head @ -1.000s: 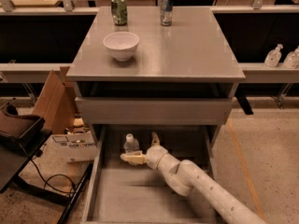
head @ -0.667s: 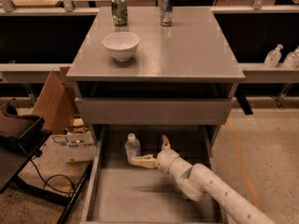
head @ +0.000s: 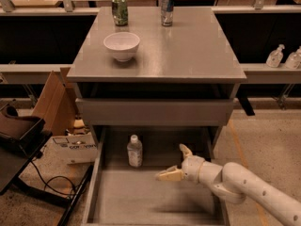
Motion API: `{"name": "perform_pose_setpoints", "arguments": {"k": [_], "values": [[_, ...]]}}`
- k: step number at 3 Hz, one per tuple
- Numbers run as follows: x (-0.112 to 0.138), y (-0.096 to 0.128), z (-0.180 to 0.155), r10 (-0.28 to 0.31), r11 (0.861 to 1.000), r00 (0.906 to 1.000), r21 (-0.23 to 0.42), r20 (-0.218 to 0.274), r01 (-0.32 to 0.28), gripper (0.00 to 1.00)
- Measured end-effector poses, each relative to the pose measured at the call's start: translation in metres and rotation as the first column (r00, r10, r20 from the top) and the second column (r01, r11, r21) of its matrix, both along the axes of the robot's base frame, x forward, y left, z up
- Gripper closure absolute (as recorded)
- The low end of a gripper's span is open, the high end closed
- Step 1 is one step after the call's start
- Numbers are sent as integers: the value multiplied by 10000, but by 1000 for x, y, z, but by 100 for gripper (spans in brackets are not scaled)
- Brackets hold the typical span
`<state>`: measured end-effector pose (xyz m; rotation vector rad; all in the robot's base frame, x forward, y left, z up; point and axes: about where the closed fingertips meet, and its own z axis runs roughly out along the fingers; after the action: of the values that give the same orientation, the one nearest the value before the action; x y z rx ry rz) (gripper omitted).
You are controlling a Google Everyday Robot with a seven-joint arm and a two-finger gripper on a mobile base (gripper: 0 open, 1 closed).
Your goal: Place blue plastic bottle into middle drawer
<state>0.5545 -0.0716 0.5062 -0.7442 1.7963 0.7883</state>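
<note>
The blue plastic bottle (head: 135,150) stands upright on the floor of the open middle drawer (head: 141,197), near its back left. It is a slim clear bottle with a white cap and a pale label. My gripper (head: 176,163) is open and empty, above the drawer's right half, to the right of the bottle and clear of it. One finger (head: 168,174) points left, the other (head: 185,150) points up and back. My white arm (head: 244,185) comes in from the lower right.
A white bowl (head: 122,45), a green can (head: 119,10) and a silver-blue can (head: 167,8) stand on the cabinet top (head: 188,51). A shut drawer front (head: 155,112) sits above the open one. Cardboard boxes (head: 56,102) and cables lie at left. Two spray bottles (head: 282,57) stand on a shelf at right.
My gripper has drawn back to the right, away from the bottle, which stays standing in the drawer. The arm has pulled back with it.
</note>
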Motion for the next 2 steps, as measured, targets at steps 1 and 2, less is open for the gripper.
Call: {"name": "perform_pose_setpoints", "arguments": {"k": [1, 2], "values": [[-9, -45, 25, 602, 9958, 9965, -650, -580, -640, 0], [-12, -80, 45, 1056, 9917, 9913, -658, -784, -1108, 0]]}}
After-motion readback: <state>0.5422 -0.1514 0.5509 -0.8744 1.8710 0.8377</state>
